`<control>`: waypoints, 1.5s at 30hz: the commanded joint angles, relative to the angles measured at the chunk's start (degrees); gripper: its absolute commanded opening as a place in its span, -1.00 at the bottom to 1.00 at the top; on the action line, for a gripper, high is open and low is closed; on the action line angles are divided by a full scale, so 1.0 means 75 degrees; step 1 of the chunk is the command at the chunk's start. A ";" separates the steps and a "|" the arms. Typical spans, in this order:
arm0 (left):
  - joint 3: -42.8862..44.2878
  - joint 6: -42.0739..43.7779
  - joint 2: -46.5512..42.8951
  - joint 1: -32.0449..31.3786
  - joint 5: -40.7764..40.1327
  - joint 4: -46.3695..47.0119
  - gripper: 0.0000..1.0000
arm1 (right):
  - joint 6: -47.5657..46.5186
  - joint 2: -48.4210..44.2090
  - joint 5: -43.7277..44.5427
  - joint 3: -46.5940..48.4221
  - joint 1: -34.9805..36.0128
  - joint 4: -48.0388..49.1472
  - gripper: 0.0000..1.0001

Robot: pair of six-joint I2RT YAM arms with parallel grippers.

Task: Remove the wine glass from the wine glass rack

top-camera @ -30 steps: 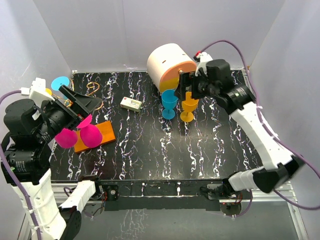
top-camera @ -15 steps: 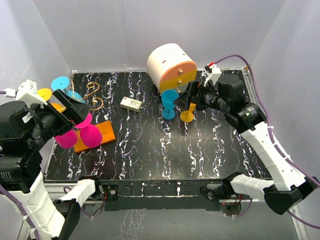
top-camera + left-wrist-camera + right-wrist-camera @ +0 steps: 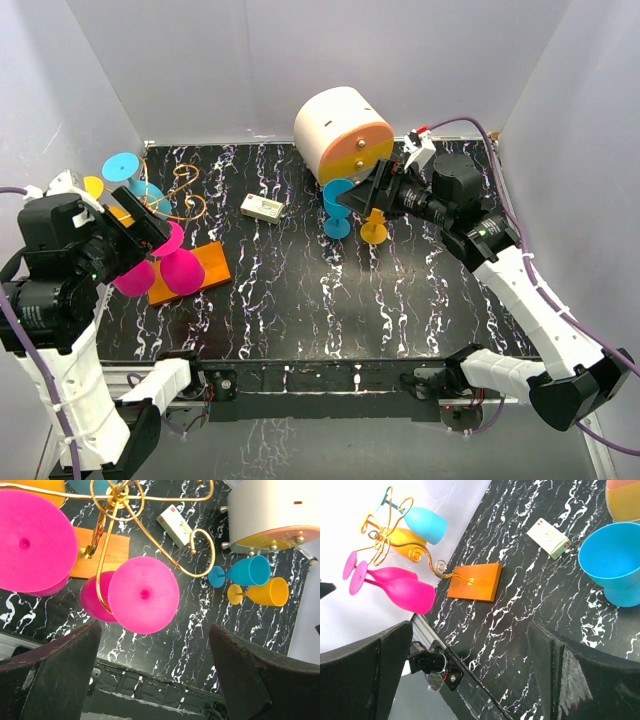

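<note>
Pink wine glass (image 3: 144,595) hangs foot-up on the rack (image 3: 102,555), right in front of the left gripper (image 3: 155,630); jaws wide, nothing held. Right gripper (image 3: 470,625) sits well away from the rack, jaws wide too. Glass is probably light, stiff, slick plastic, so best to grip the stem and slide it off.

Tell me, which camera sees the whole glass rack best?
The right wrist camera: it shows the whole rack, orange base, golden hooks and hanging glasses. The left wrist camera is too close and crops it. From the top camera, the left arm hides part.
</note>
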 commanded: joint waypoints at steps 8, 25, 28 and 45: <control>-0.0069 0.0432 0.0055 -0.0017 -0.0788 0.0088 0.97 | -0.1133 -0.0132 -0.1000 -0.0203 -0.0031 0.0970 0.97; -0.0159 0.1517 0.0626 -0.1632 -0.1767 0.0811 0.97 | -0.1492 0.0033 -0.1351 -0.0285 -0.0030 0.0735 0.97; -0.0262 0.1795 0.0632 -0.2181 -0.2390 0.0800 0.97 | -0.1499 0.0025 -0.1295 -0.0314 -0.0036 0.0711 0.97; -0.1409 0.2437 0.0223 -0.3173 -0.3092 0.0921 0.97 | -0.1182 0.0291 -0.1347 -0.0403 -0.0029 0.0888 0.97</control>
